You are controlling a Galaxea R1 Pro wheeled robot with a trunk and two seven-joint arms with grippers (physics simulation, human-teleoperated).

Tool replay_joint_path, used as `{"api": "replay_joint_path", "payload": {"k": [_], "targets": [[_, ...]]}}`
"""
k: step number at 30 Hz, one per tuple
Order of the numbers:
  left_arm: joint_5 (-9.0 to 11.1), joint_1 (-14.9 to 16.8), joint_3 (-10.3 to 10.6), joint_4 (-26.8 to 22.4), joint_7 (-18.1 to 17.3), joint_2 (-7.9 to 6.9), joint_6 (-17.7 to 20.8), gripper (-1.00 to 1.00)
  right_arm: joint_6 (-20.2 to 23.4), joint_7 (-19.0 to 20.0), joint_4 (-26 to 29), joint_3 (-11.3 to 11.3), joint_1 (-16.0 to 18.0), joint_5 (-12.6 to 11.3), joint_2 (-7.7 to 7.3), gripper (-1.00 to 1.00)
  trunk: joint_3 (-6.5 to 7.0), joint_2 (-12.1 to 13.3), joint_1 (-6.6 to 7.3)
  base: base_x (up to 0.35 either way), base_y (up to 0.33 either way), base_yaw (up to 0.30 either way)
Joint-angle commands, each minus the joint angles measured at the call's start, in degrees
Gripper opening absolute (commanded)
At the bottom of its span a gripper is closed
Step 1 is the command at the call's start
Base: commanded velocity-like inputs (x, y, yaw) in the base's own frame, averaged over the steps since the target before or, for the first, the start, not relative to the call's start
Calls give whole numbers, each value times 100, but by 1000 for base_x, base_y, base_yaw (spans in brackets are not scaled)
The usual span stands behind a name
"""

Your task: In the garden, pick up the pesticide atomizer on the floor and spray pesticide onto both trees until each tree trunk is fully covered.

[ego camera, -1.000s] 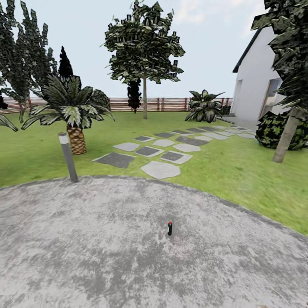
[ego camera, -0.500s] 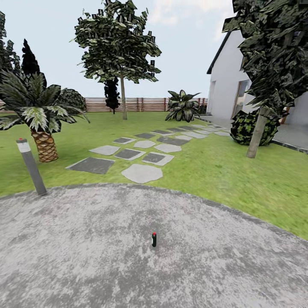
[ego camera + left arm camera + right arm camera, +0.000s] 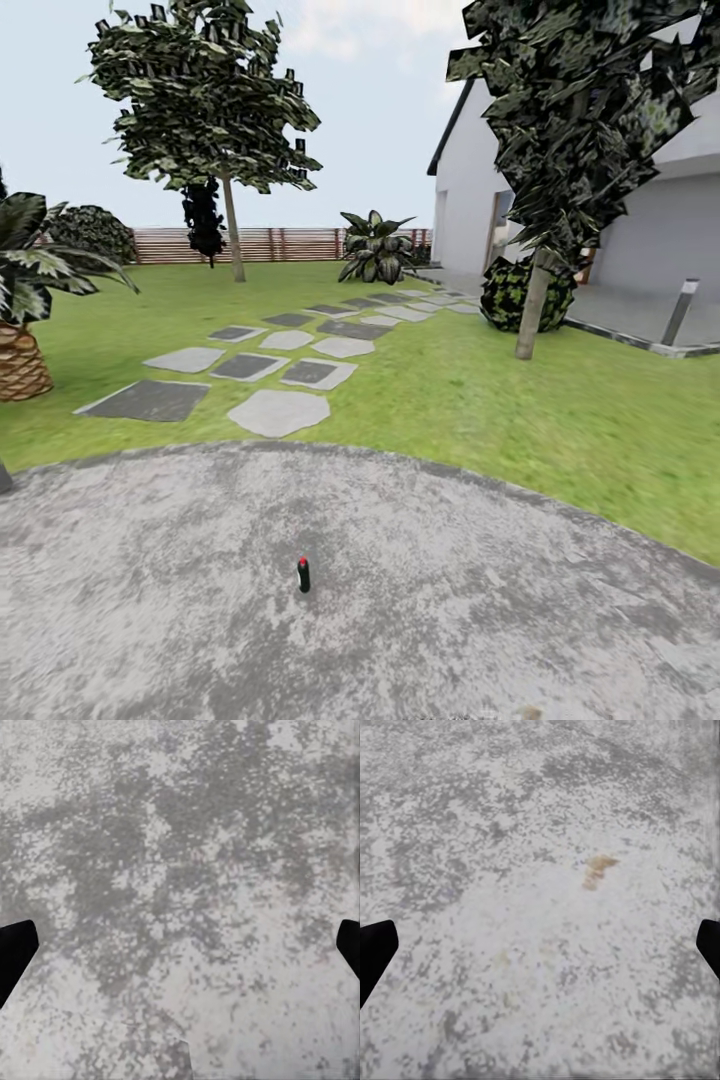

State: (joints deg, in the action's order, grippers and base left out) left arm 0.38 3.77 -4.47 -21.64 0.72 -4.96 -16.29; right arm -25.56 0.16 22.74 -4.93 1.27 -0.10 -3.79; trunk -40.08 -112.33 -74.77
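Note:
The pesticide atomizer [image 3: 303,574], a tiny dark bottle with a red top, stands upright on grey mottled paving [image 3: 420,600] in the head view. Beyond it spreads the garden lawn [image 3: 450,400]. One tree trunk [image 3: 233,232] rises far back left near the fence. A second, slightly leaning tree trunk [image 3: 530,312] stands at the right by a house. My left gripper [image 3: 180,952] is open over bare paving, its dark fingertips [image 3: 15,952] far apart. My right gripper [image 3: 540,952] is open too, over paving with a small tan mark.
Grey stepping stones [image 3: 275,410] cross the grass toward a white house [image 3: 640,230]. A palm [image 3: 20,320] stands at the left, a round shrub [image 3: 505,290] and a bollard lamp [image 3: 680,310] at the right. A slatted fence [image 3: 290,243] closes the back.
The whole head view has shifted left, so the camera has turned right; the atomizer now shows lower and further left, and more of the house appears. Nothing in the scene itself moved.

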Motion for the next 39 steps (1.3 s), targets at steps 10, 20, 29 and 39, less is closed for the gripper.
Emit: {"api": "replay_joint_path", "payload": {"k": [10,20,29,39], "targets": [[14,2,-10,1,15,-5,2,100,-19,2,-7,-8,5,-2,1,100,-5,-2,1,1,-10,-296],[-1,2,-562,-13,1,10,-23,100,-19,2,-7,-8,5,-5,1,100,-5,-2,1,0,0,-296],[-26,4,-623,-16,-1,12,-24,100,-19,2,-7,-8,5,-7,1,100,-5,-2,1,0,0,-296],[-21,7,-625,-16,-1,4,-24,100,-19,2,-7,-8,5,-5,1,100,-5,-2,1,0,0,-296]]}}
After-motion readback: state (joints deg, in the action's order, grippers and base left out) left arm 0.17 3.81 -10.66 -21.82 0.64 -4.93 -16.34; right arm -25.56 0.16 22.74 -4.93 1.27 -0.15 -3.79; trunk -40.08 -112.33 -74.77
